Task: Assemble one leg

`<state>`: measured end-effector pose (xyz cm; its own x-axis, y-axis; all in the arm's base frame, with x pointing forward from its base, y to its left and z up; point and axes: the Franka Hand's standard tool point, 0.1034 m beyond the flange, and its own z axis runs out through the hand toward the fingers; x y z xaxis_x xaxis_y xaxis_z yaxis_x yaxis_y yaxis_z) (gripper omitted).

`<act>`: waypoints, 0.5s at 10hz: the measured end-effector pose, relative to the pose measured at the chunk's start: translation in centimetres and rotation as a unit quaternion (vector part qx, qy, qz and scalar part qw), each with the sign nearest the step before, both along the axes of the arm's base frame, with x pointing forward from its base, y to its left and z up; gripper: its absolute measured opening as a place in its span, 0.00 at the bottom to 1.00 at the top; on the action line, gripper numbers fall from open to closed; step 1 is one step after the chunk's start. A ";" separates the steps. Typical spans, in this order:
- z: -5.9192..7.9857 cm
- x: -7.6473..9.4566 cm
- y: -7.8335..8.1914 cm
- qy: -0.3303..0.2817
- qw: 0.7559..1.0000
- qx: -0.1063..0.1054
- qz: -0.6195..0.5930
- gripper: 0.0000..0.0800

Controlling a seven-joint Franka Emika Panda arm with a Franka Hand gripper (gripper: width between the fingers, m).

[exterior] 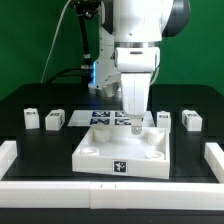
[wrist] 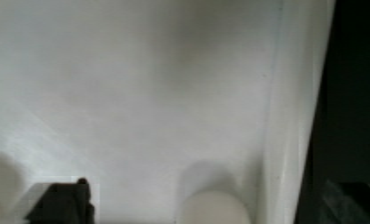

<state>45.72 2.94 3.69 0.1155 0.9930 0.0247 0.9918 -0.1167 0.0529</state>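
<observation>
I'm seeing the arm [exterior: 140, 25] coming down from the top centre of the ext. view, with the wrist [exterior: 135, 62] sitting approx. vertical. The gripper [exterior: 135, 121] is hanging low at its end, fingers pointing straight down. The wrist cam is giving me two dark fingertips, one at each side, blurred. From these pics I can tell that the jaws are apart.

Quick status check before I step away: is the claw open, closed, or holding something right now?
Claw: open, holding nothing; its tips sit low over the tray.
</observation>
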 end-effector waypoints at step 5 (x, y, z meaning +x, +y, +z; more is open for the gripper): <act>-2.9 -1.7 -1.0 0.014 1.000 0.007 -0.019 0.81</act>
